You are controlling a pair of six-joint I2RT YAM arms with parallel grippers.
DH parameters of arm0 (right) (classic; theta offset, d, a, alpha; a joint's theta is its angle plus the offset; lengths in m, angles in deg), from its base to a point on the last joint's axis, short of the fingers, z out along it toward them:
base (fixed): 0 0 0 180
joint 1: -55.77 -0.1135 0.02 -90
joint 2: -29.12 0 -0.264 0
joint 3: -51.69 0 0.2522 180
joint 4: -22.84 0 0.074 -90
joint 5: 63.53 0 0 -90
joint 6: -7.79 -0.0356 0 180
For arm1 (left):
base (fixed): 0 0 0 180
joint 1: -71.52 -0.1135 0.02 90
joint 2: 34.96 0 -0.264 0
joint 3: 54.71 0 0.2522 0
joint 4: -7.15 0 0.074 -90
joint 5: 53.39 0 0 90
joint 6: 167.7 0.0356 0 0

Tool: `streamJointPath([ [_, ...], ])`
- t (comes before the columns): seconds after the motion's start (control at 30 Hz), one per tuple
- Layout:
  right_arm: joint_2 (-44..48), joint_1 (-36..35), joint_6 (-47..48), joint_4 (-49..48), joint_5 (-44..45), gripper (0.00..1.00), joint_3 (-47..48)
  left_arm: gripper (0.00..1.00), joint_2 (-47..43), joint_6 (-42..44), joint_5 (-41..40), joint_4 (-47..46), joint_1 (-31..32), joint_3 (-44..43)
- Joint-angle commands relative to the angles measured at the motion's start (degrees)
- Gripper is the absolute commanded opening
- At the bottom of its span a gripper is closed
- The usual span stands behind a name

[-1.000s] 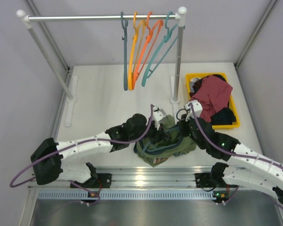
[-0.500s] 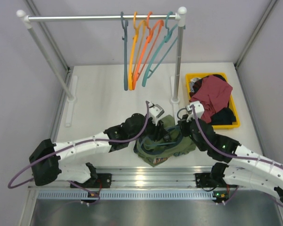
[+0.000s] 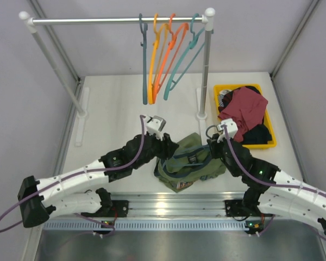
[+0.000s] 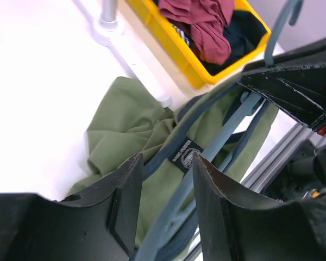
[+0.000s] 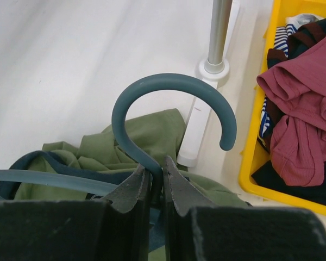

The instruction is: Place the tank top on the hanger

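The olive-green tank top (image 3: 195,171) lies crumpled on the table near the front edge. It also shows in the left wrist view (image 4: 125,125) and the right wrist view (image 5: 152,130). The slate-teal hanger (image 3: 187,155) lies across it. My right gripper (image 3: 211,148) is shut on the stem of the hanger's hook (image 5: 168,78), fingertips pinching it (image 5: 156,163). My left gripper (image 3: 170,149) is open at the top's left side. In the left wrist view (image 4: 167,157) a hanger arm (image 4: 228,130) runs between its spread jaws, just above the top's neck label.
A yellow bin (image 3: 236,86) with a maroon garment (image 3: 244,109) stands at the right, close behind my right arm. The rack's right post and foot (image 3: 201,115) stand just beyond the top. Orange and teal hangers (image 3: 165,54) hang from the rail (image 3: 98,20).
My left arm has pulled back to the left, from over the middle of the top to its left edge. My right gripper has kept its hold on the hook and shifted slightly.
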Motion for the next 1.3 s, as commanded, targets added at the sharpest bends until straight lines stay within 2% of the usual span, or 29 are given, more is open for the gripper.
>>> streamJointPath([
  [0.0,1.1,-1.0,1.8,-0.7,0.6,0.0,0.1,0.47,-5.2,-6.4,-7.6,4.8,-0.2,1.9],
  [0.03,1.1,-1.0,1.9,-0.5,0.5,0.0,0.2,0.47,-6.9,-7.8,-11.1,6.1,-0.2,2.1],
  [0.07,1.1,-1.2,1.8,-0.5,-0.2,0.0,0.3,0.47,-7.7,-10.5,-14.8,11.8,-0.2,1.7],
  [0.13,1.1,-1.3,2.0,-0.4,-0.5,0.0,0.5,0.47,-7.6,-12.9,-17.6,13.9,-0.1,1.2],
  [0.33,1.7,-2.8,2.5,-1.1,-1.1,0.0,0.3,0.43,-2.1,-18.6,-18.6,25.4,-0.2,-2.3],
  [0.53,1.4,-3.5,2.1,-0.1,0.9,0.0,0.9,0.41,3.0,-19.6,-12.7,25.2,-0.2,-2.4],
  [0.9,1.1,-3.7,1.2,0.7,2.7,0.0,1.4,0.4,4.9,-20.1,-6.1,24.5,-0.2,-0.7],
  [1.27,0.4,-3.8,0.4,1.4,3.9,0.0,2.0,0.29,4.2,-21.1,-2.0,24.6,-0.1,2.3],
])
